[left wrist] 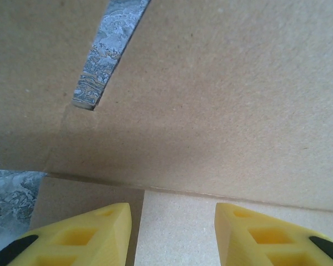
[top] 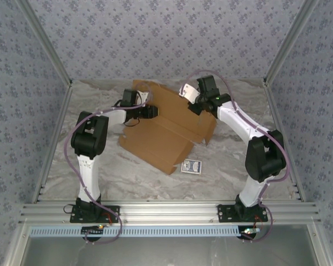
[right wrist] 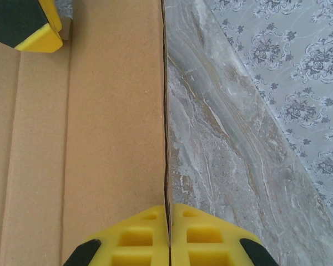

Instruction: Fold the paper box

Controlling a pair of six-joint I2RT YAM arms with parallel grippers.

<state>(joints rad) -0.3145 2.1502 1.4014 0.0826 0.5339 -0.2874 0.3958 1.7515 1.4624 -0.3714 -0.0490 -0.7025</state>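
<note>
Marbled grey tabletop [top: 227, 160] and flowered wallpaper [top: 155, 33] surround us. Our right pincer [right wrist: 169, 209] is pressed together on a thin edge of the paper box [right wrist: 111, 111]; its brown panel runs ahead and to that pincer's left, bare stone to its right. Our left pincer [left wrist: 172, 213] stands apart, gripping nothing, cardboard close ahead of its fingertips. Behind both pincers, just off the box's near corner, lies a small blue card [top: 191, 165].

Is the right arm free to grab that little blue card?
Probably not yet: the right hand is shut on the paper box and would have to let go first. The blue card itself lies uncovered.
</note>
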